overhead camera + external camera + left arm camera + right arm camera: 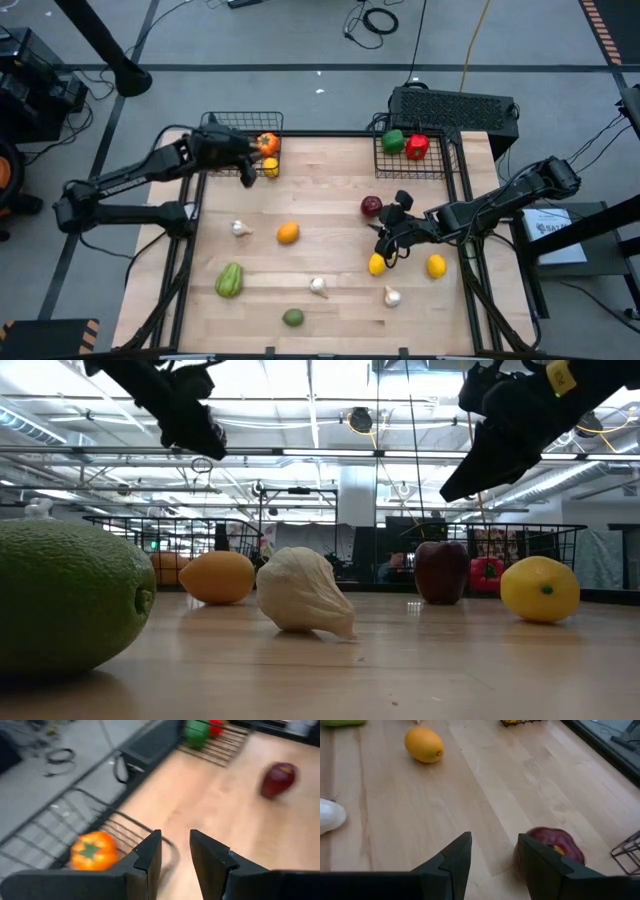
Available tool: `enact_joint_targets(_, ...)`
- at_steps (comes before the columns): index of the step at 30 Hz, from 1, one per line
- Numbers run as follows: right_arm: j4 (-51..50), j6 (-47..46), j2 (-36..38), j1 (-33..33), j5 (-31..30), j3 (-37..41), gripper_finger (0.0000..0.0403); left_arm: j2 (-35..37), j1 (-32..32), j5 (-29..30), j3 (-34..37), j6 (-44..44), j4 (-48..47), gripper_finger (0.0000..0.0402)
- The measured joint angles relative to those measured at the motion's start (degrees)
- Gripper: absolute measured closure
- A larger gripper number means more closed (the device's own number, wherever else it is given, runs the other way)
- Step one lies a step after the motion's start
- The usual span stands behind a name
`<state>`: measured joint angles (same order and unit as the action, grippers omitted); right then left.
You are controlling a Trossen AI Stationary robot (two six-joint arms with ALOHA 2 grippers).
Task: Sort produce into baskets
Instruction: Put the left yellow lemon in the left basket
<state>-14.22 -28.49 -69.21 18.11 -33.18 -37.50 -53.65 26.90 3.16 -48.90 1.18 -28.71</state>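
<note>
The light wooden bench [330,215] carries everything. At its far left corner stands a dark wire-mesh basket [215,125] holding an orange tomato-like piece with a green stem [268,144] and a small yellow fruit [270,167]. A matching wire-mesh basket [445,168] at the far right corner holds a green pepper [393,141] and a red pepper [417,147].

The left end effector [249,176] hangs at the near edge of the left basket, its fingers a narrow gap apart with nothing between them. The right end effector [391,238] hovers over the right part of the bench, fingers partly apart and empty, just beside a dark red apple [371,206].

Loose produce on the bench: a green ribbed squash-like piece [229,280] near the front left corner; an orange citrus [288,233] left of centre; a round green fruit [293,317] at the front edge; a yellow lemon [377,264] below the right end effector and another yellow lemon [436,266] nearer the right edge; and three white garlic bulbs, one toward the left edge [240,228], one near the front middle [318,287], one toward the front right [392,296].
</note>
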Motion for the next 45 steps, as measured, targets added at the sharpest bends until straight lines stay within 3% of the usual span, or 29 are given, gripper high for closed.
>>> enact_joint_targets(6,0.33,-0.02,0.00,0.00,0.47,0.00,0.0250,-0.72,-11.75,3.67,0.84,6.59,-2.19,0.0292)
enact_joint_targets(14,0.31,0.45,0.00,0.00,0.49,0.00,0.0250,-0.72,-27.95,15.22,6.64,18.54,0.86,0.0292)
enact_joint_targets(20,0.28,0.61,0.00,0.00,0.47,0.00,0.0250,-1.76,-38.03,16.22,12.74,21.44,15.55,0.0292)
enact_joint_targets(27,0.72,0.50,0.00,0.00,0.41,0.00,0.0250,-7.73,-43.35,17.03,16.70,29.00,18.12,0.0287)
enact_joint_targets(30,0.81,0.48,0.00,0.00,0.41,0.00,0.0250,-11.92,-45.37,20.37,16.83,29.65,17.70,0.0256)
enact_joint_targets(35,0.78,0.46,0.00,0.00,0.41,0.00,0.0250,-18.44,-47.93,29.67,16.83,29.96,19.79,0.0167)
enact_joint_targets(39,0.74,0.59,0.00,0.00,0.38,0.00,0.0250,-22.44,-48.92,31.47,16.79,29.98,24.62,0.0108)
enact_joint_targets(45,0.59,1.09,0.00,0.00,0.38,0.00,0.0250,-27.45,-49.04,31.81,16.79,30.07,26.86,0.0085)
